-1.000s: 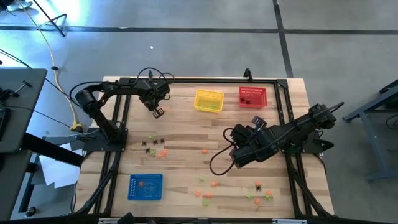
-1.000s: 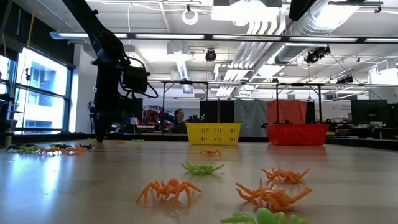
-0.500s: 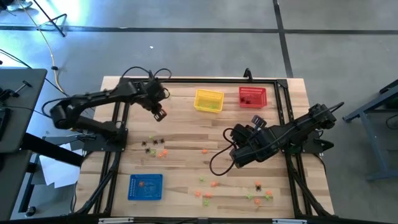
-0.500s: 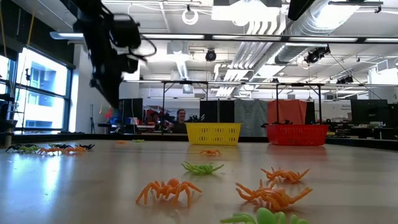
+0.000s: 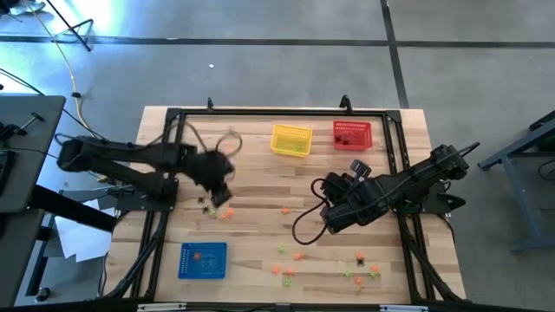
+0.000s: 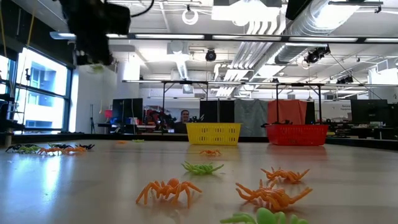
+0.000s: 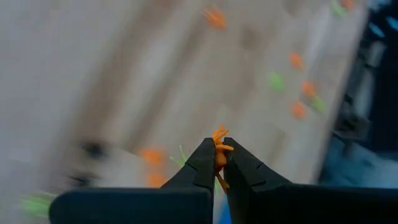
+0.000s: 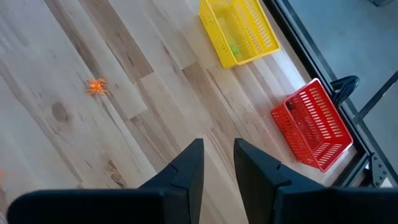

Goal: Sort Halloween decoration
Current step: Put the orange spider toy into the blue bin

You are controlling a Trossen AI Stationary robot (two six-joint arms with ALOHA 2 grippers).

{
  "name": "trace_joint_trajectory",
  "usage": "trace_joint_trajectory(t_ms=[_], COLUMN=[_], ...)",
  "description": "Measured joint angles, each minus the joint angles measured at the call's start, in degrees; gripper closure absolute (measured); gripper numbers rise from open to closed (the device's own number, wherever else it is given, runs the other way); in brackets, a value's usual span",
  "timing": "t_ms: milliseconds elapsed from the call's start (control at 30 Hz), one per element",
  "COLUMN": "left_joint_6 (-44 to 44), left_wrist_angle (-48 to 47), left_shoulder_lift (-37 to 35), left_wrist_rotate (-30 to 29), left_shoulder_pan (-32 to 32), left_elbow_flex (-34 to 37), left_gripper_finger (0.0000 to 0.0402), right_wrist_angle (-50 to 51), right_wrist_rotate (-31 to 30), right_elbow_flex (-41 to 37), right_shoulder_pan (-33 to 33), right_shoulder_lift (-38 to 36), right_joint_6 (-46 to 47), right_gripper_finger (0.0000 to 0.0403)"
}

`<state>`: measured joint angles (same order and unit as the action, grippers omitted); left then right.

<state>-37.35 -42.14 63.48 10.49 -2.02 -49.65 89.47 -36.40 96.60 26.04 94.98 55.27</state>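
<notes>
The left hand point(image 7: 217, 163) is clenched on a small orange spider point(image 7: 219, 149), high over the bench point(image 5: 260, 186) at nine o'clock. Carry it steadily to the blue basket point(image 5: 203, 260) at seven o'clock. The right hand point(image 8: 217, 163) waits, half open and empty.

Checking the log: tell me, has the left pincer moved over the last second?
Yes. The left pincer has swung away from the yellow basket toward the blue basket, gripping an orange spider.

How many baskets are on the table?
3. The yellow basket and the red basket sit side by side at the table's far edge; the blue basket lies alone near the front left corner.
</notes>
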Motion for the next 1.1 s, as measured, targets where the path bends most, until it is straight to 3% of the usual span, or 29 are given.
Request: trace_joint_trajectory(t_ms=[100,200,367,500,600,900,1100], left_joint_6=[-8.0,-11.6,-7.0,-0.6,3.3,19.8,27.0], left_wrist_angle=[2.7,5.2,3.0,-5.2,-10.6,-7.7,0.7], left_shoulder_lift=[0.0,0.2,0.2,0.2,0.2,2.0,7.1], left_wrist_rotate=[0.0,-4.8,-15.8,-25.3,-29.1,-28.8,-20.2], left_shoulder_pan=[-8.7,-14.5,-14.3,-8.0,-0.5,23.0,34.5], left_elbow_flex=[0.0,0.0,-0.1,-0.1,0.4,3.6,6.2], left_gripper_finger=[0.0399,0.0399,0.0399,0.0399,0.0399,0.0399,0.0399], right_wrist_angle=[0.0,0.0,-0.1,-0.2,-0.2,-0.7,-1.5], right_wrist_rotate=[-0.4,-0.7,-1.1,-0.9,-0.3,0.2,0.2], right_elbow_flex=[0.0,0.0,0.0,0.0,0.0,0.0,0.0], right_shoulder_pan=[0.0,0.0,0.0,0.0,0.0,0.2,0.2], right_shoulder_lift=[0.0,0.0,0.0,0.0,0.0,0.0,0.0], right_joint_6=[-0.1,-0.3,-2.7,-2.2,-1.3,-1.2,-1.1], right_gripper_finger=[0.032,0.032,0.032,0.032,0.032,0.032,0.032])
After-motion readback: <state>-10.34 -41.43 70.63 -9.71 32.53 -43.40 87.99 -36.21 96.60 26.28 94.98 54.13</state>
